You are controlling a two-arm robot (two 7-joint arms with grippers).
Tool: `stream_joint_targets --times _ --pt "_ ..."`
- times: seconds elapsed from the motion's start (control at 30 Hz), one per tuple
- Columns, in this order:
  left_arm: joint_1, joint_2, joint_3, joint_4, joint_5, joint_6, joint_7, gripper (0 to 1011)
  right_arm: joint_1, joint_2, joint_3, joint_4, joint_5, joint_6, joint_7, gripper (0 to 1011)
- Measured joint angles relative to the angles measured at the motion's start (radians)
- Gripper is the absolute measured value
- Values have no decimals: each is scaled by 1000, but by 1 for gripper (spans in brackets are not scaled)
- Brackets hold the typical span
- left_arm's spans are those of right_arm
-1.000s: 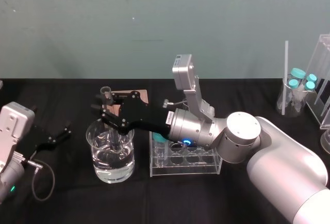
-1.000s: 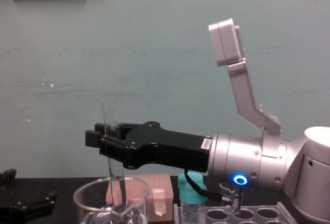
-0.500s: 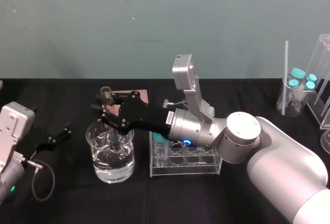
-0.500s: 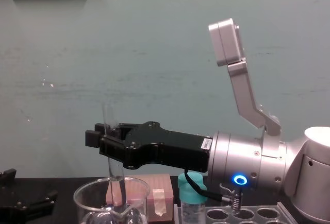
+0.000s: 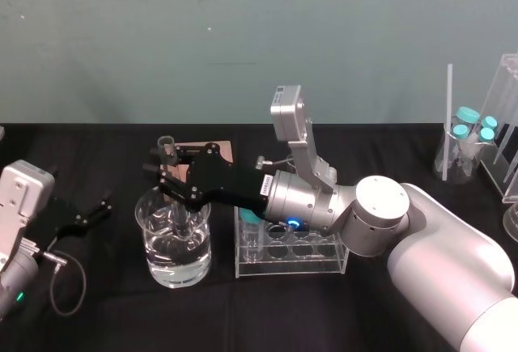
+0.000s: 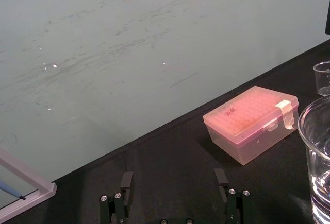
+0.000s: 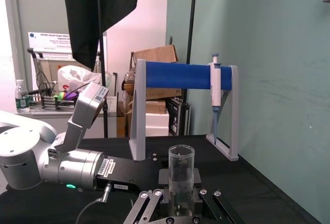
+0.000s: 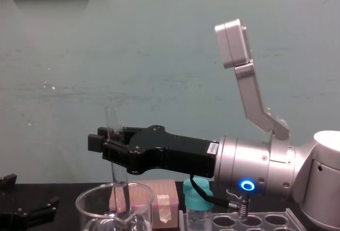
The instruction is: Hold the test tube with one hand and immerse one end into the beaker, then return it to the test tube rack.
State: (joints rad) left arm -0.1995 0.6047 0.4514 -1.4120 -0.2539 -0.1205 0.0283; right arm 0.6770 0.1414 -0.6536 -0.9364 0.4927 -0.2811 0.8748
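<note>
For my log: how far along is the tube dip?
Done: the test tube is out of the test tube rack, clamped in the right gripper. In hand: its lower end sits inside the beaker. To do: lift it, rerack it. Left gripper parked open at left.

Nothing can be seen to have shifted over the last second. The black two-fingered right tool (image 5: pixel 164 176) grips the long, thin clear glass test tube (image 5: pixel 168 154) at the same height and the same slight tilt as before. The tube's lower end reaches just as far into the water of the large, wide clear glass beaker (image 5: pixel 150 255). From the chest view, the tube crosses the beaker's rim at the same spot. The black left tool (image 5: pixel 97 210), fingers spread above the black counter (image 5: pixel 267 311), has not stirred either.
</note>
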Motion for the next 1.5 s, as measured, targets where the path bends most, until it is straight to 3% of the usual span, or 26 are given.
stream_joint_targets --times 1.5 --pt "0 0 0 0 0 0 0 1000 0 0 0 0 0 0 0 244"
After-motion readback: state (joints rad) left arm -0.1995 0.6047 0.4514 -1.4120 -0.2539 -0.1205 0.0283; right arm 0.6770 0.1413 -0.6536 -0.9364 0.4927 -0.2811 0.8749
